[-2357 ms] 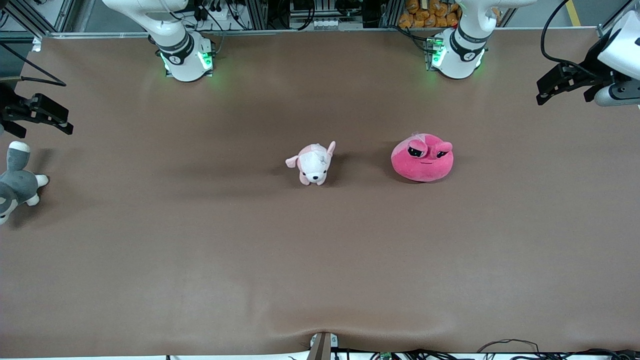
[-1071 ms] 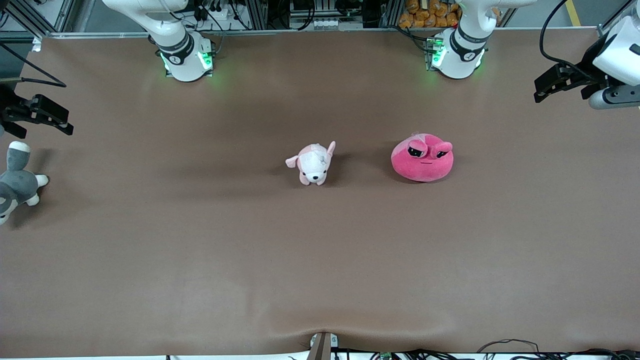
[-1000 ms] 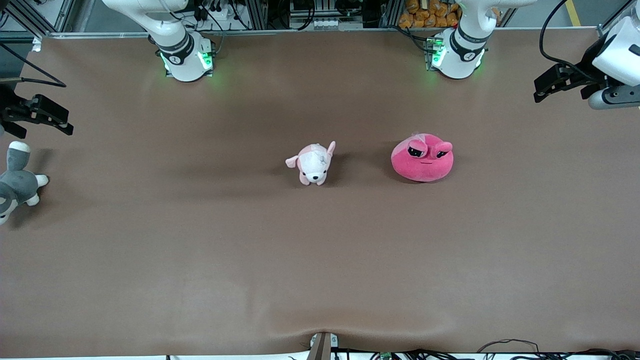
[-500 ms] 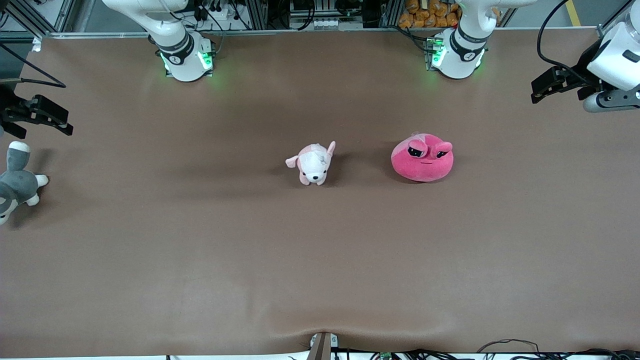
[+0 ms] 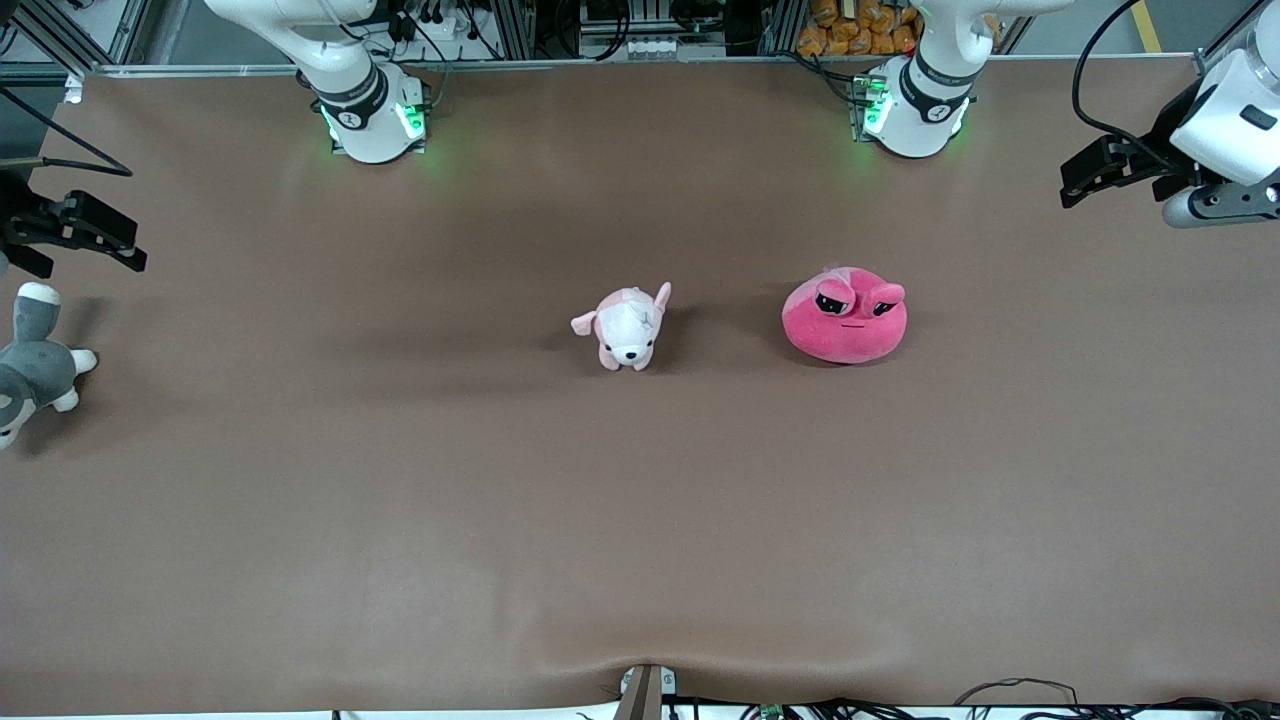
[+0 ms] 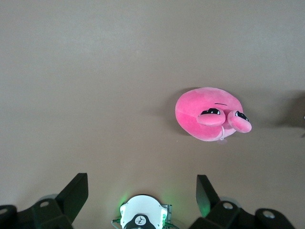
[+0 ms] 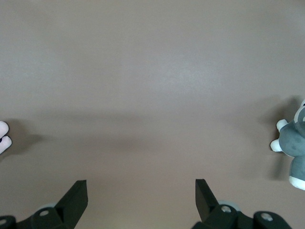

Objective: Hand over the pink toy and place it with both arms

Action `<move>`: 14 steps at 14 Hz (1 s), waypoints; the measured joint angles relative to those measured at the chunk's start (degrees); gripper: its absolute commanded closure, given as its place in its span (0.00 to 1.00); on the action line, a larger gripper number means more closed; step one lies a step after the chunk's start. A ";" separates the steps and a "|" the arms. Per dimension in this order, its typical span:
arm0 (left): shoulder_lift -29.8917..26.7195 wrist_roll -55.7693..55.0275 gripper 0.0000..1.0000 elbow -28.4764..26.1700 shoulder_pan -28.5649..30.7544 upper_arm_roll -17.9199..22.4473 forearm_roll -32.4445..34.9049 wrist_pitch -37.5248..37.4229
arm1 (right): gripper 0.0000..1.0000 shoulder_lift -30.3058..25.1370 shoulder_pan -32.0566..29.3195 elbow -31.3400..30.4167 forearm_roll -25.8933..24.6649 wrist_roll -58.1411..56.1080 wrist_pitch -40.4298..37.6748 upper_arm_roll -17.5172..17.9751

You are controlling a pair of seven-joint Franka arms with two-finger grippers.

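We see the pink toy [image 5: 845, 314], a round hot-pink blob with sleepy black eyes, on the tabletop [image 5: 640, 500] beside the dog plush [image 5: 625, 327]. Our left end effector [image 5: 1085, 180] and right end effector [image 5: 85, 232] hang spread wide, holding nothing.

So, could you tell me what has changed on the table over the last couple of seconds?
Only the left gripper has moved: it has drifted slightly toward the robots' side of the table and toward the middle, open and holding nothing. The right gripper waits open near the grey-and-white plush. The pink toy and the pale pink dog plush lie where they were, untouched.
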 measured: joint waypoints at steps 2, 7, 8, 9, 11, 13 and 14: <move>0.00 0.00 0.00 -0.15 0.00 0.00 0.00 0.00 | 0.00 0.00 0.00 0.00 0.00 0.00 0.00 0.00; 0.06 -0.10 0.00 -0.84 0.00 0.00 0.00 0.00 | 0.00 0.13 0.00 0.00 0.00 0.00 -0.01 0.00; 0.09 -0.11 0.00 -1.05 0.00 -0.02 0.00 0.00 | 0.00 0.15 0.00 0.00 0.00 0.00 -0.01 0.00; 0.11 -0.11 0.00 -1.21 0.00 -0.06 0.00 0.00 | 0.00 0.15 0.00 0.00 0.00 0.00 -0.01 0.00; 0.11 -0.14 0.00 -1.52 -0.01 -0.12 0.00 0.02 | 0.00 0.15 0.00 0.00 0.00 0.00 -0.01 0.00; 0.11 -1.26 0.00 -2.20 -0.03 -0.21 0.00 0.33 | 0.00 0.15 0.00 0.00 0.00 0.00 -0.01 0.00; 0.11 -2.19 0.00 -2.61 -0.06 -0.30 0.00 0.73 | 0.00 0.15 0.00 0.00 0.00 0.00 -0.01 0.00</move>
